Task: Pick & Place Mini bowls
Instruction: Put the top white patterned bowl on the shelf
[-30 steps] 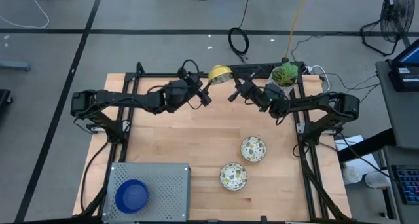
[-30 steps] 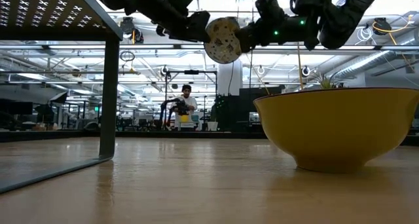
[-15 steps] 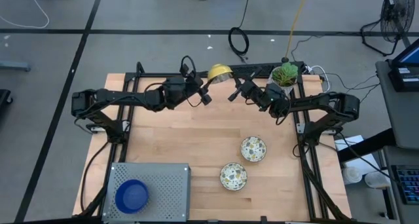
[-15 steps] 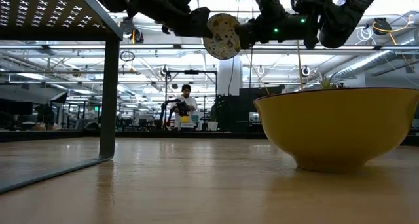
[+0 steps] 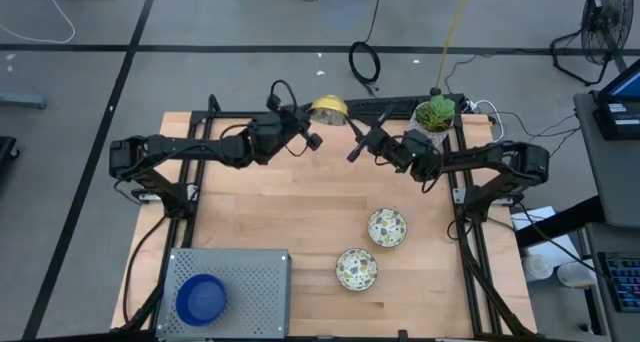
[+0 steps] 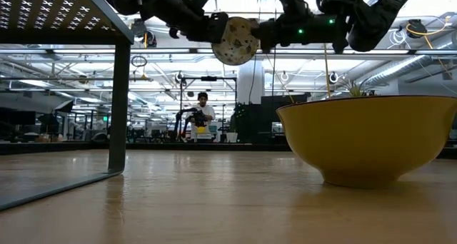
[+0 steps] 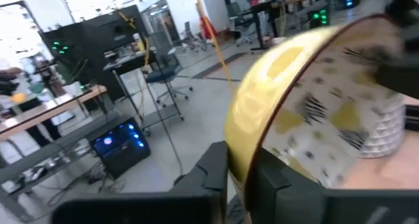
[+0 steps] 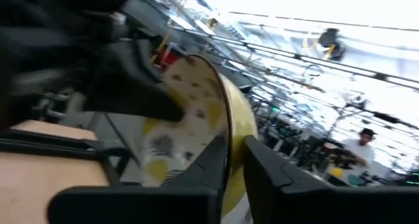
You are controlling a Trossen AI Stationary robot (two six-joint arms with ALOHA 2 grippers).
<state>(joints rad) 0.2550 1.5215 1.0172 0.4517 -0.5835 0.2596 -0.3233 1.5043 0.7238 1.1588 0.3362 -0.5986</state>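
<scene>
On the wooden bench, both pincers, left pincer and right pincer, are pinching one speckled bowl aloft; two speckled bowls are lying unplaced, one blue bowl is sitting on the perforated stand.

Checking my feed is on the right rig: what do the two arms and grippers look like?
Both arms are dark, slim and jointed, with black cables looping along them. The left gripper and right gripper each end in two dark, blocky fingers. Green indicator lights glow on the arm bodies in the low view.

Speckled bowl held aloft; two on table
</scene>
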